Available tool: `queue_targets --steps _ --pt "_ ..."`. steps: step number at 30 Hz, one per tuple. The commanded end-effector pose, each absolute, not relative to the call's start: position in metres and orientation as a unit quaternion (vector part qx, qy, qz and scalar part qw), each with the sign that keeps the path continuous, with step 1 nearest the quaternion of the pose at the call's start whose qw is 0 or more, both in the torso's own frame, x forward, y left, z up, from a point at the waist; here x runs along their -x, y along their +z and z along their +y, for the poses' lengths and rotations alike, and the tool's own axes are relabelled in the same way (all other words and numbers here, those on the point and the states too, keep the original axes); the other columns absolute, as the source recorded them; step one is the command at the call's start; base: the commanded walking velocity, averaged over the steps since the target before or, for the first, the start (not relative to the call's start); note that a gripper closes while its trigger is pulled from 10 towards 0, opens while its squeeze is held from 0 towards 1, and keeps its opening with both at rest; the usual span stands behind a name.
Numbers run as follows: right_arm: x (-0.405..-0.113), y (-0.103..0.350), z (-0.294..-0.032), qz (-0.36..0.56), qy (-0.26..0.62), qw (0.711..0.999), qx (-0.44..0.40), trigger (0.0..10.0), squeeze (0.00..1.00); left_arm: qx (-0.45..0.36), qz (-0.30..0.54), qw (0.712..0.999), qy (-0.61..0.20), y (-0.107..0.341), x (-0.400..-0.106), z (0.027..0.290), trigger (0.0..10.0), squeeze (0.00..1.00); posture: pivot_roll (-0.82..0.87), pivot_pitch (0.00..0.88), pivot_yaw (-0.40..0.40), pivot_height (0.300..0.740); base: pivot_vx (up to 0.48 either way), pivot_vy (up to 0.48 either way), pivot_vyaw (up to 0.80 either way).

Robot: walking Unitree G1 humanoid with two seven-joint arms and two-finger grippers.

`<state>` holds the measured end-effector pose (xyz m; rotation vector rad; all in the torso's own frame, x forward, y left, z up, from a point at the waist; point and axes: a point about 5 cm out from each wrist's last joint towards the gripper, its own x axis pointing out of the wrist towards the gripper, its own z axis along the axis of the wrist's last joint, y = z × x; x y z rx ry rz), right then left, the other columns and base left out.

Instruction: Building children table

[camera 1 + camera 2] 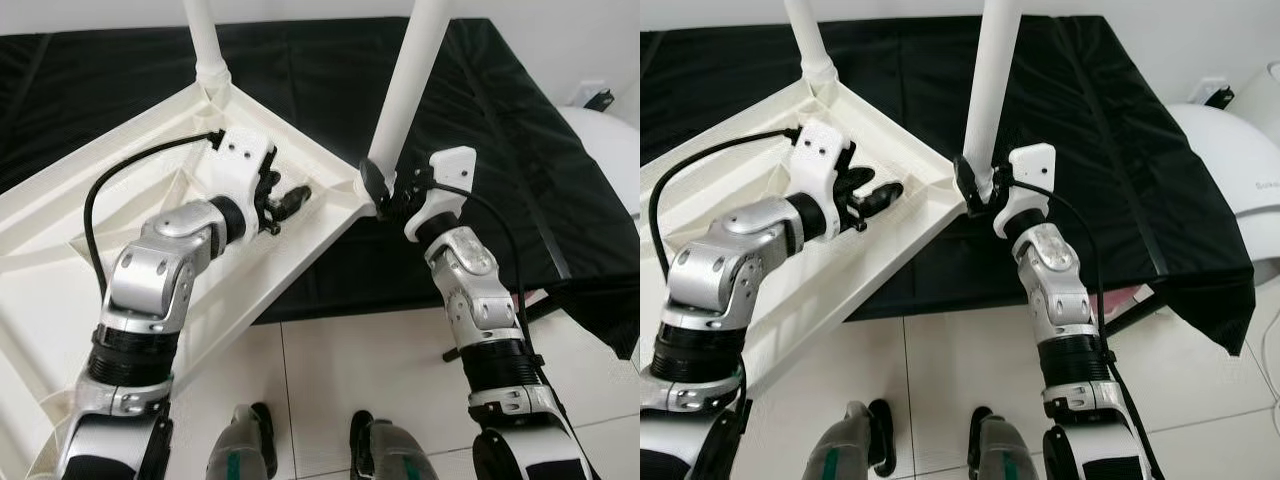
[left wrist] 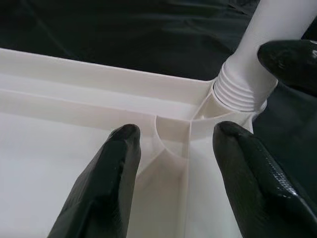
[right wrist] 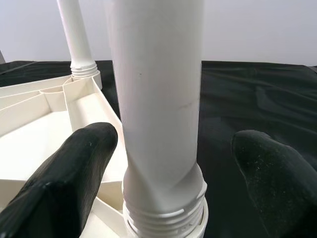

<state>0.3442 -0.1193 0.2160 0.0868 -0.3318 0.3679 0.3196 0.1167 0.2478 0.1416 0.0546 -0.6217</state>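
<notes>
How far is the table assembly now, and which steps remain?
Done: the far leg stands in its corner socket of the upturned tabletop. In hand: the right gripper straddles the near leg's base, whose threads show; the left gripper sits open inside the tabletop. Left: seating this leg; other corners are out of frame.

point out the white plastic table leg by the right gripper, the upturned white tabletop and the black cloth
white plastic table leg (image 1: pixel 410 75), left eye view, mid shaft
upturned white plastic tabletop (image 1: pixel 45 260), left eye view, underside panel
black cloth (image 1: pixel 1120 150), right eye view, flat stretch

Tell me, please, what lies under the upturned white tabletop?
Under the tabletop a black cloth shows past its far edges, and white floor tiles below its near corner. Whatever sits directly beneath the panel is covered and cannot be seen.
</notes>
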Motion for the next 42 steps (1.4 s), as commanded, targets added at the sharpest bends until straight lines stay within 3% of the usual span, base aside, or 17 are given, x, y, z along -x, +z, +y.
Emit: queue_targets --steps 1,12,18,42 --pt "-0.342 0.213 -0.124 -0.160 0.182 0.969 -0.045 10.0 0.00 -0.061 0.027 0.950 -0.304 0.246 -0.321 0.117 10.0 0.00 -0.10 0.206 0.004 0.740 0.000 0.000 0.00" --pt "-0.336 0.211 -0.128 -0.160 0.200 0.966 -0.045 10.0 0.00 -0.056 0.015 0.968 -0.245 0.246 -0.329 0.125 10.0 0.00 -0.10 0.213 0.011 0.740 0.000 0.000 0.00" --pt "-0.328 0.206 -0.128 -0.159 0.209 0.964 -0.053 10.0 0.00 -0.090 -0.031 0.979 -0.181 0.243 -0.327 0.133 10.0 0.00 -0.10 0.218 0.019 0.740 0.000 0.000 0.00" --pt "-0.302 0.197 -0.121 -0.166 0.211 0.959 -0.091 10.0 0.00 -0.067 -0.041 0.989 -0.126 0.213 -0.313 0.130 10.0 0.00 -0.13 0.176 0.004 0.740 0.000 0.000 0.00"
